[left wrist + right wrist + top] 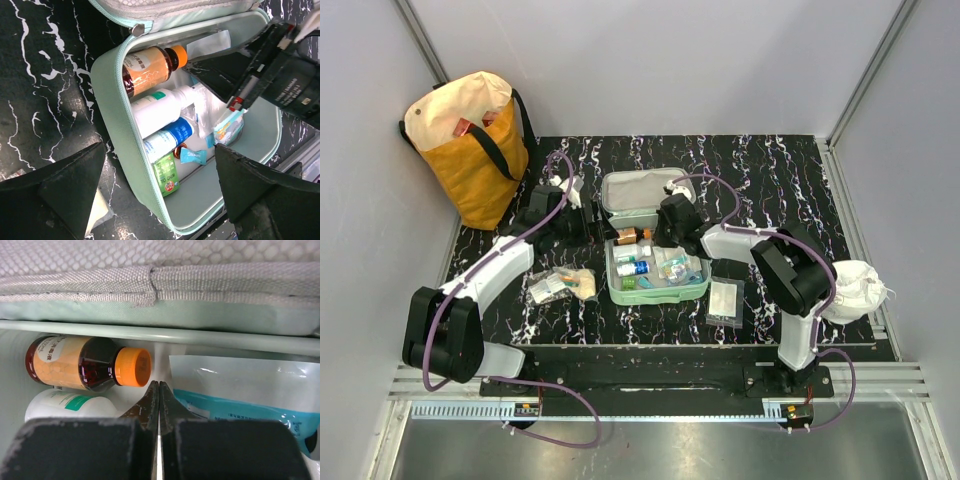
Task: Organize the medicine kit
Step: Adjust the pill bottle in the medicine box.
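Right wrist: right hand [159, 386] closed, empty, inside medicine kit [225, 335] near hinge; left hand [160, 195] wide.

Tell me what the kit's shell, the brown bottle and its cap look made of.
Kit shell: mint woven fabric, matte; the weave shows along the rim. Bottle: glossy, see-through brown, either glass or plastic, cannot tell which; light glints on its shoulder. Cap: probably plastic; opaque orange with a soft sheen.
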Tool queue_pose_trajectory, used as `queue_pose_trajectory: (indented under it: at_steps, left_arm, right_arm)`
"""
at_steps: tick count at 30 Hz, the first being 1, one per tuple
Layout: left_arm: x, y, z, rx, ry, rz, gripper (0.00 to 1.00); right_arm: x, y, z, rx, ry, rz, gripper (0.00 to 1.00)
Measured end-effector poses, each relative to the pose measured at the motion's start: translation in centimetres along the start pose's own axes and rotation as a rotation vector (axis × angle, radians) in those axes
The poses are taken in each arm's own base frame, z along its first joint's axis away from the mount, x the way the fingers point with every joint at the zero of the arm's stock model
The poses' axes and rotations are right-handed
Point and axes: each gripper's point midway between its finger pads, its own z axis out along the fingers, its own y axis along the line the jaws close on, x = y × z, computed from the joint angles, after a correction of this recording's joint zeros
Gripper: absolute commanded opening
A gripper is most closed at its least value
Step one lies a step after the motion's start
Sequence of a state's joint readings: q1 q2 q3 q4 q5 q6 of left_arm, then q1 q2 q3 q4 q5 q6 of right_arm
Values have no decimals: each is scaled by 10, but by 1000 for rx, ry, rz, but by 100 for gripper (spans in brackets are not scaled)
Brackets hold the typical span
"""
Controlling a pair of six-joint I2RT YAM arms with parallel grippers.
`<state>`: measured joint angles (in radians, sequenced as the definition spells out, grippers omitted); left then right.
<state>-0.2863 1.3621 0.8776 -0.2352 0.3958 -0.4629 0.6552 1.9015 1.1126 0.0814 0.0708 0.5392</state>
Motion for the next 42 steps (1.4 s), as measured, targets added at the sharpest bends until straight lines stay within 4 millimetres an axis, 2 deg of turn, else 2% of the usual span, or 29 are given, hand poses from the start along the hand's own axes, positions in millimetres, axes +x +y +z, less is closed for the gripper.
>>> queue_pose_trajectory:
  at_steps: [5, 9, 14, 18, 21, 25, 27, 31, 33, 38, 42]
  left_arm:
    - [1, -10, 3, 24, -1, 6, 95]
    - [5, -16, 6, 38, 8, 7, 95]
    - [8, -14, 10, 33, 20, 0, 95]
    - [6, -12, 9, 15, 20, 5, 97]
    - [1, -10, 8, -6, 8, 19, 99]
    - [-13, -6, 5, -52, -30, 36, 99]
    - [-23, -4, 2, -79, -53, 40, 99]
    - [-57, 3, -1, -98, -116, 23, 99]
    - [-76, 10, 5, -89, -138, 4, 99]
    - [-107, 37, 41, 8, -132, -107, 93]
    - [-104, 69, 74, 23, -71, -210, 86]
  right_arm:
    - [4, 8, 9, -11, 5, -12, 0]
    - [8, 15, 9, -22, 10, -32, 0]
    - [8, 14, 9, -6, 2, -44, 0]
    - [3, 11, 5, 18, -17, -65, 5]
    - [-9, 13, -3, 26, -44, -95, 13]
    - [-37, 24, -24, 11, -106, -136, 25]
    - [-53, 32, -41, -8, -146, -145, 32]
    - [-81, 45, -77, -45, -231, -137, 42]
    - [-88, 46, -95, -54, -262, -128, 45]
    - [-83, 37, -127, -53, -270, -92, 48]
    - [-70, 19, -142, -9, -260, -71, 50]
